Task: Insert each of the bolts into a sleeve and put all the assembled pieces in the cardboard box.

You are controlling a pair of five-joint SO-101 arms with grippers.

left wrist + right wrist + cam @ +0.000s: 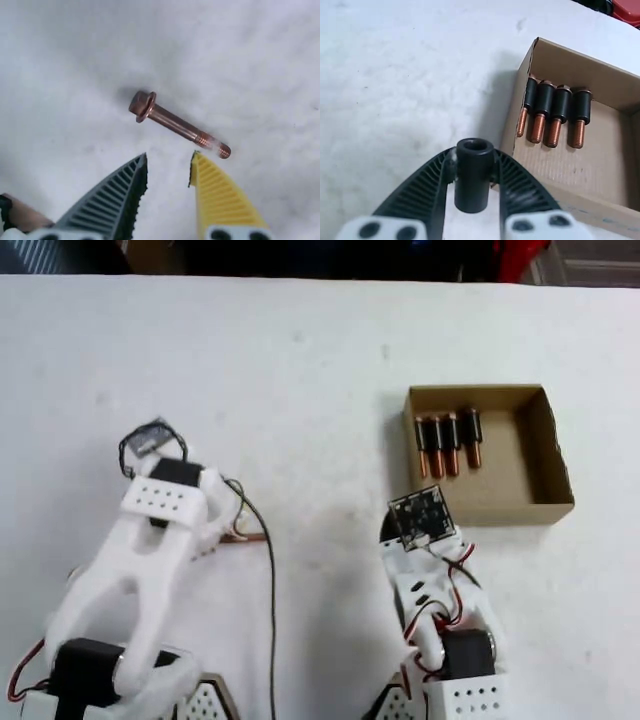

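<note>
A copper bolt point(175, 122) lies alone on the white table point(75, 60), just beyond my left gripper point(168, 162), which is open with one grey and one yellow finger point(220, 200) pointing at its threaded end. From above, that bolt point(250, 537) pokes out beside the left arm's wrist point(170, 498). My right gripper point(472, 155) is shut on an upright black sleeve point(472, 177) with its hole facing up, close to the near wall of the cardboard box point(585, 70). Several assembled pieces point(552, 112) lie side by side inside the box point(490, 508).
A black cable point(272, 600) runs down the table between the two arms. The right arm's wrist board point(422, 517) sits just in front of the box's near left corner. Open white table point(300, 360) spreads behind both arms.
</note>
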